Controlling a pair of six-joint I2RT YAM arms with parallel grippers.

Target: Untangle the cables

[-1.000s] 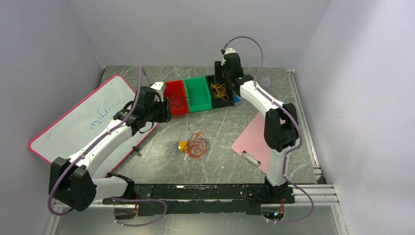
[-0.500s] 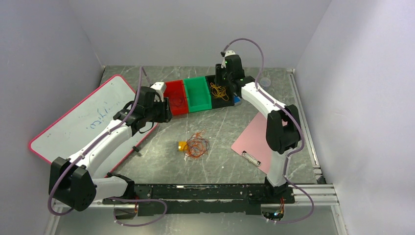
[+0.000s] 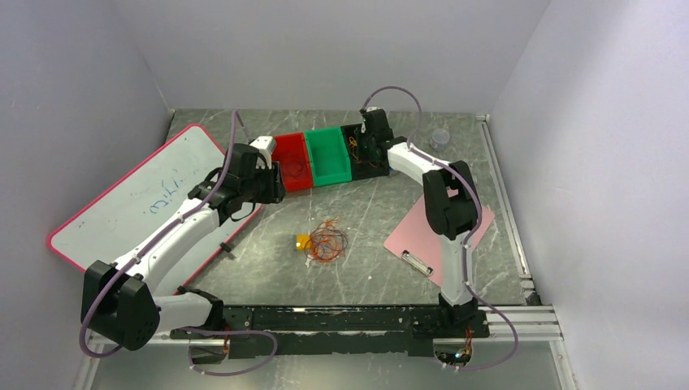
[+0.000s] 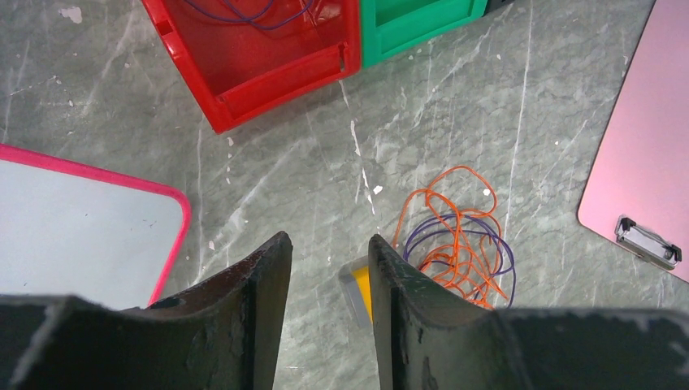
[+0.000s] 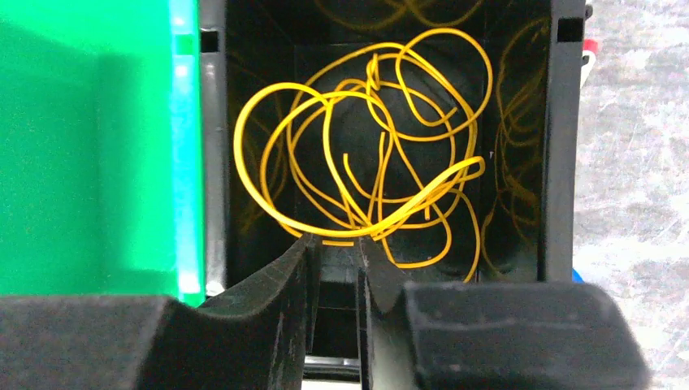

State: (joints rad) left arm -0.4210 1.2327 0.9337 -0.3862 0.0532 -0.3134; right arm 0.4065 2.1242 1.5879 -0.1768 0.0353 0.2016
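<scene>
A tangle of orange and purple cables [image 3: 327, 242] [image 4: 455, 244] lies mid-table beside a small yellow block [image 3: 302, 240] [image 4: 361, 288]. My left gripper [image 3: 272, 183] [image 4: 329, 244] hovers open near the red bin, with nothing between its fingers. A loose yellow cable [image 5: 366, 138] lies coiled in the black bin [image 5: 561, 162] [image 3: 382, 166]. My right gripper [image 3: 370, 149] [image 5: 335, 242] reaches into that bin, its jaws a narrow gap apart. The yellow loops pass just beyond its fingertips. I see nothing clamped between them.
A red bin [image 3: 292, 166] [image 4: 260, 73] holds a purple cable [image 4: 236, 10]. A green bin [image 3: 329, 154] [image 5: 89, 146] stands between the red and black bins. A whiteboard [image 3: 138, 199] [image 4: 73, 227] lies at the left and a pink clipboard [image 3: 418, 231] [image 4: 642, 162] at the right.
My right arm has dropped lower into the black bin and its jaws have narrowed. The left arm and the tangle on the table have not moved.
</scene>
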